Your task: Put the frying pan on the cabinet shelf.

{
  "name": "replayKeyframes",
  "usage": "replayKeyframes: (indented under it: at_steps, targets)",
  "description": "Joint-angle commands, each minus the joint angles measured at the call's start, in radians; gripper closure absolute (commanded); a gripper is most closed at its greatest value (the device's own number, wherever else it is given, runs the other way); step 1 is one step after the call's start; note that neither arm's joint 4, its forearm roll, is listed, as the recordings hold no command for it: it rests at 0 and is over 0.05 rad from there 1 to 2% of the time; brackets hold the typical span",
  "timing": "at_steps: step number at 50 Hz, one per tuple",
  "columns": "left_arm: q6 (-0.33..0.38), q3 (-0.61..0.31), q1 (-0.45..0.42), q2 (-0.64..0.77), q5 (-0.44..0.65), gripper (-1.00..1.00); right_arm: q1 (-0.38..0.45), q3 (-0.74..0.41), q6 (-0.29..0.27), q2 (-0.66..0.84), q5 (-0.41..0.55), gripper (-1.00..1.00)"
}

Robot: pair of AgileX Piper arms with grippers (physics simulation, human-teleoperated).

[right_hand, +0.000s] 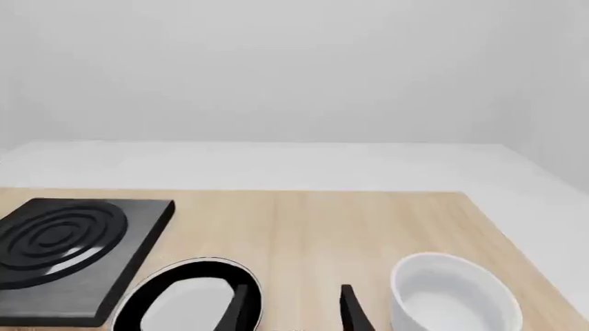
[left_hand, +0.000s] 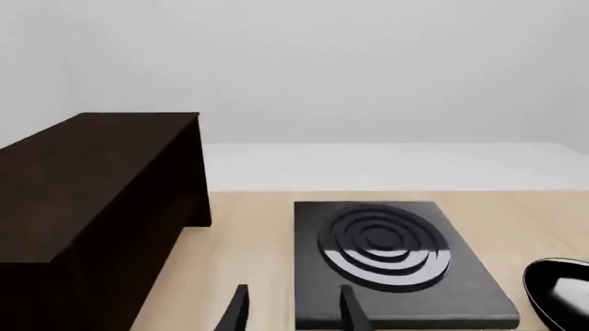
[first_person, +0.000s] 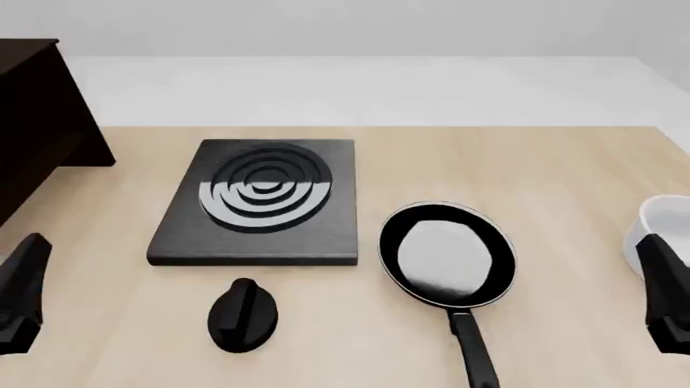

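The frying pan (first_person: 447,254), black with a shiny grey inside, lies flat on the table right of centre, and its long handle (first_person: 474,349) points toward the near edge. The dark brown cabinet shelf (first_person: 32,121) stands at the far left. My left gripper (first_person: 22,293) hovers low at the near left, far from the pan. In the left wrist view the left gripper (left_hand: 292,312) is open and empty, facing the cabinet shelf (left_hand: 92,207) and the pan's rim (left_hand: 561,289). My right gripper (first_person: 666,293) sits at the near right; the right wrist view shows the right gripper (right_hand: 294,312) open beside the pan (right_hand: 189,300).
A flat black stove plate (first_person: 264,202) with concentric rings lies left of the pan. A small black oval knob (first_person: 242,315) rests in front of it. A white bowl (first_person: 663,230) stands at the right edge, close to my right gripper; the bowl (right_hand: 451,293) also shows in the right wrist view.
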Motion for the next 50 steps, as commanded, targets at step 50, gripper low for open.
replayKeyframes:
  at_steps: [50]
  targets:
    - [-0.030,-0.603,-0.129,0.209,0.419,-1.00,0.247,-0.949,0.098,0.532,0.867,-1.00]
